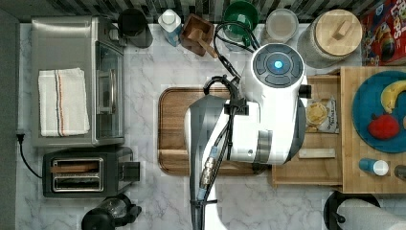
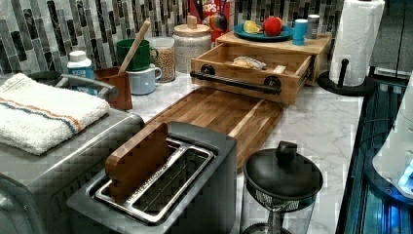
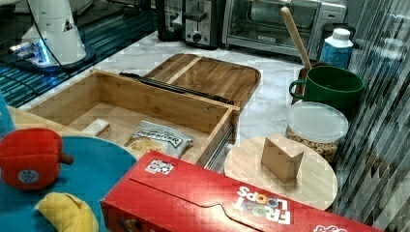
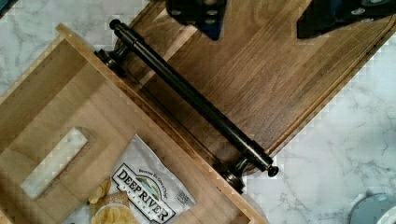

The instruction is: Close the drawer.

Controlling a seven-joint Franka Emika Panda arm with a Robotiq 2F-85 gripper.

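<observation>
The pale wood drawer point(image 4: 56, 107) stands pulled out from under the wooden top, over the edge of the dark tray point(image 4: 280, 79). Across its front runs a black bar handle point(image 4: 191, 95). Inside lie a chips bag point(image 4: 144, 191) and a small white block point(image 4: 53, 163). My gripper point(image 4: 268, 16) is open above the dark tray, a short way out from the handle and not touching it, with nothing between its fingers. The drawer point(image 1: 311, 170) shows in the top view beside my arm, and open in the left view point(image 2: 253, 78) and the right view point(image 3: 145, 104).
A blue plate point(image 1: 366, 105) with toy fruit rests on the wooden top. Mugs, jars and a cereal box point(image 3: 208, 198) line the back wall. A toaster point(image 1: 86, 172) and toaster oven point(image 1: 76, 81) stand past the tray. A paper towel roll point(image 2: 358, 39) is next to the drawer unit.
</observation>
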